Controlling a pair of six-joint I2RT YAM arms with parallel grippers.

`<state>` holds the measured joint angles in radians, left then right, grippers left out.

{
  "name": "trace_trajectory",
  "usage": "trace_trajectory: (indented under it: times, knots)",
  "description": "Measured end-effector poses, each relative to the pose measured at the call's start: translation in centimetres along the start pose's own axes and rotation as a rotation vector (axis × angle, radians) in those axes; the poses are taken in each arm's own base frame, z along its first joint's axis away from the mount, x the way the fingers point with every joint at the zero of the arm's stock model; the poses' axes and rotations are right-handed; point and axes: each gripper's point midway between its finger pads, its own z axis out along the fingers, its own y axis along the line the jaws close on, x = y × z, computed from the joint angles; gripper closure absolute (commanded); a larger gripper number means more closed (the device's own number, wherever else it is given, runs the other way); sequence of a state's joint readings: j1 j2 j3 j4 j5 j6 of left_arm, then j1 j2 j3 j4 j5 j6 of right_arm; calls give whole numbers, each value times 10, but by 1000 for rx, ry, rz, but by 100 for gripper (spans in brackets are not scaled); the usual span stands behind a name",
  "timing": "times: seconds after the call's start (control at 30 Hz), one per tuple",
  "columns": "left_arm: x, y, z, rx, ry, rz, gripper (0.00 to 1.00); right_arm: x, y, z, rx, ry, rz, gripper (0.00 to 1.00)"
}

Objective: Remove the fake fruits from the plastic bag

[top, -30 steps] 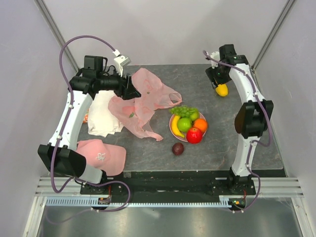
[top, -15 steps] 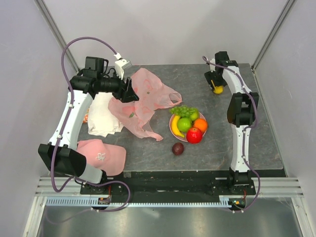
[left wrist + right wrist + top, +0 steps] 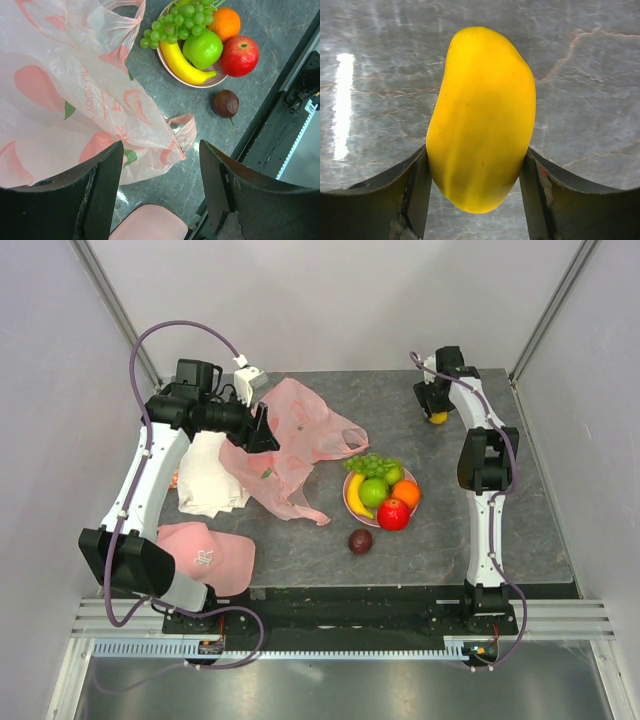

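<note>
The thin pale-pink plastic bag (image 3: 295,435) (image 3: 75,90) lies crumpled at the table's back left. My left gripper (image 3: 262,425) (image 3: 160,147) hovers open above its near edge, with nothing between the fingers. A pink plate (image 3: 347,502) (image 3: 167,67) at the centre carries grapes (image 3: 372,464), a banana (image 3: 185,65), a green apple (image 3: 202,47), an orange (image 3: 225,22) and a red apple (image 3: 240,55). A dark plum (image 3: 360,541) (image 3: 226,102) rests on the table beside it. At the back right, my right gripper (image 3: 434,410) (image 3: 476,152) is shut on a yellow mango (image 3: 439,419) (image 3: 482,115), low over the table.
A pink cap (image 3: 205,555) (image 3: 150,222) lies at the front left. A white cloth (image 3: 210,475) sits under the left arm, beside the bag. Grey walls close in the table at the back and sides. The front edge runs just below the plum.
My right gripper has carried the mango a little left and toward the back of the table, and the arm has stretched out. The left gripper has barely shifted over the bag.
</note>
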<state>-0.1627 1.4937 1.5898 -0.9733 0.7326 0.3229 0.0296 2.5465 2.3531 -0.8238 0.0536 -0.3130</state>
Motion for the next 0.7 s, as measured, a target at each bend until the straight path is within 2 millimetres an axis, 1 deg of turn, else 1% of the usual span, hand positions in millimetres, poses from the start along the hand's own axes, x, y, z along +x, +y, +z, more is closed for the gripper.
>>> trace_trajectory:
  times: [0.1, 0.17, 0.2, 0.27, 0.3, 0.33, 0.37, 0.4, 0.47, 0.5, 0.53, 0.57, 0.6, 0.67, 0.7]
  knots:
    - [0, 0, 0, 0, 2, 4, 31, 0, 8, -2, -50, -13, -5, 74]
    - [1, 0, 0, 0, 2, 6, 31, 8, 19, -13, -104, -9, -19, 74]
    - [1, 0, 0, 0, 3, 6, 31, 16, 26, -23, -142, -2, -28, 74]
    - [1, 0, 0, 2, 2, 6, 31, 30, 41, -53, -225, -10, -58, 73]
    - [1, 0, 1, 2, 3, 6, 31, 36, 50, -73, -273, -21, -82, 73]
    - [2, 1, 1, 3, 3, 5, 31, 38, 56, -92, -307, -45, -104, 72]
    - [2, 1, 2, 3, 4, 4, 31, 42, 64, -118, -349, -87, -151, 71]
    - [3, 1, 2, 4, 5, 3, 31, 46, 69, -138, -374, -110, -182, 70]
    - [3, 1, 2, 4, 3, 4, 31, 49, 81, -186, -425, -196, -270, 69]
    - [2, 1, 3, 4, 1, 6, 31, 51, 87, -207, -445, -235, -329, 69]
    - [2, 1, 3, 4, 0, 7, 31, 52, 92, -224, -459, -270, -393, 69]
    - [1, 1, 3, 5, -1, 7, 31, 55, 98, -237, -472, -295, -461, 69]
    - [1, 1, 3, 5, -1, 7, 31, 60, 107, -246, -487, -310, -538, 68]
    - [1, 1, 3, 6, -4, 10, 31, 78, 129, -251, -532, -304, -672, 68]
    - [0, 1, 3, 7, -6, 12, 31, 91, 143, -249, -564, -286, -749, 68]
